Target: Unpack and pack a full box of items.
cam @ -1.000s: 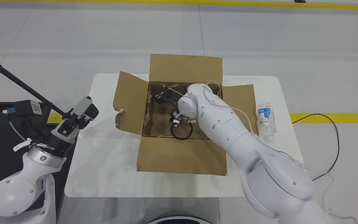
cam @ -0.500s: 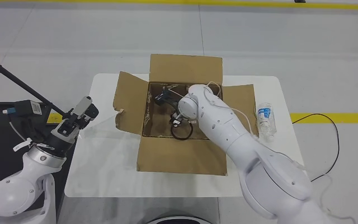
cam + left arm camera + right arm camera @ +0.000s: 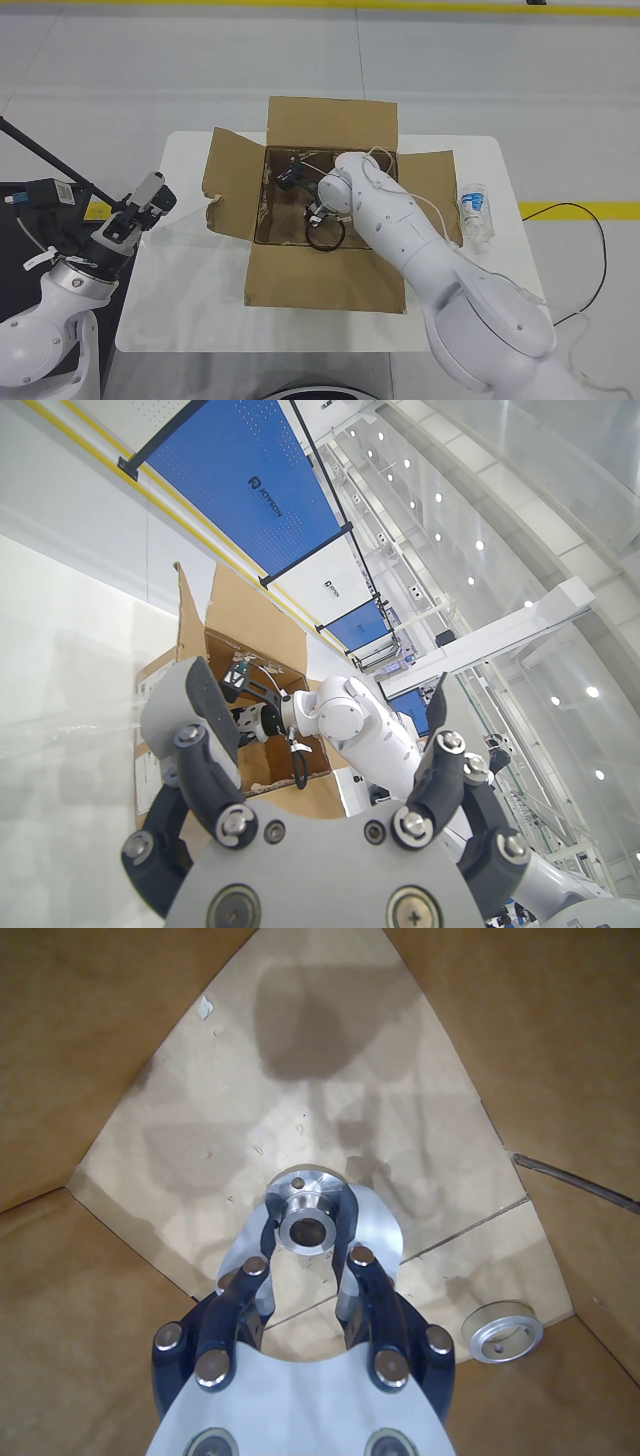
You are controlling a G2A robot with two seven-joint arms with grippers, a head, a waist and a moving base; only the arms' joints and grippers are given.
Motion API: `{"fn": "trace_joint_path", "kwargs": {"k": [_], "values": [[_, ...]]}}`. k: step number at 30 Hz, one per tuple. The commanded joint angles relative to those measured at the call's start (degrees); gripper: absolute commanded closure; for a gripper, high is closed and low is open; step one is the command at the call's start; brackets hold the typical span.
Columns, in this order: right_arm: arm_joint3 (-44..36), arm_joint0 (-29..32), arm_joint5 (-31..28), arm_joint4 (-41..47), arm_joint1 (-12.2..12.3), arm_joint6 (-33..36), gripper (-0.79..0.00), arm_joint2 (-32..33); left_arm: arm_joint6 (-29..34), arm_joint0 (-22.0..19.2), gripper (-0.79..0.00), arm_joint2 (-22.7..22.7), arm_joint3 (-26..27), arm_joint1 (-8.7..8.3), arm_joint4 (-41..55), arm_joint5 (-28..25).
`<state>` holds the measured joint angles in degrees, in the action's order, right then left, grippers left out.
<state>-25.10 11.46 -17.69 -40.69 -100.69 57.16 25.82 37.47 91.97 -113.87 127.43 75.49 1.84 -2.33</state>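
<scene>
Gripping, right gripper [image 3: 309, 1224]: clamped on metal hub [image 3: 306, 1233], low inside box [image 3: 332, 122].
Left gripper [image 3: 320, 690]: spread apart, idle.
Change: almost none; lift pending.

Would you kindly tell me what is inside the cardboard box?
The right gripper, closed on a flanged metal hub, and a second metal ring lying near a corner. The arm covers part of the box floor in the top view.
</scene>
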Motion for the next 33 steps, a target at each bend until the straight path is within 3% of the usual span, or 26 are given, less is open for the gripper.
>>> {"fn": "trace_joint_path", "kwargs": {"k": [1, 6, 15, 22, 28, 33], "values": [[0.2, -0.1, -0.1, -0.1, -0.1, 0.0, -0.129, 0.1, 0.0, 0.0, -0.785, 0.0, 0.0, 0.00, 0.0, 0.0], [0.5, -0.6, -0.7, -0.3, -0.2, -0.3, 0.000, 0.8, 0.0, 0.0, -0.785, 0.0, 0.0, 0.00, 0.0, 0.0], [0.2, -1.5, -5.4, 0.6, 1.2, -1.3, 0.000, 3.5, 0.0, 0.0, -0.785, 0.0, 0.0, 0.00, 0.0, 0.0], [-4.7, -0.9, -11.0, 0.8, 4.7, -1.9, 0.000, 7.2, 0.0, 0.0, -0.785, 0.0, 0.0, 0.00, 0.0, 0.0], [-17.3, 3.7, -12.2, -0.7, 10.0, 0.8, 0.000, 12.7, 0.0, 0.0, -0.785, 0.0, 0.0, 0.00, 0.0, 0.0], [-38.7, 13.8, -9.1, -4.6, 16.0, 7.0, 0.000, 21.5, 0.0, 0.0, -0.785, 0.0, 0.0, 0.00, 0.0, 0.0]]}}
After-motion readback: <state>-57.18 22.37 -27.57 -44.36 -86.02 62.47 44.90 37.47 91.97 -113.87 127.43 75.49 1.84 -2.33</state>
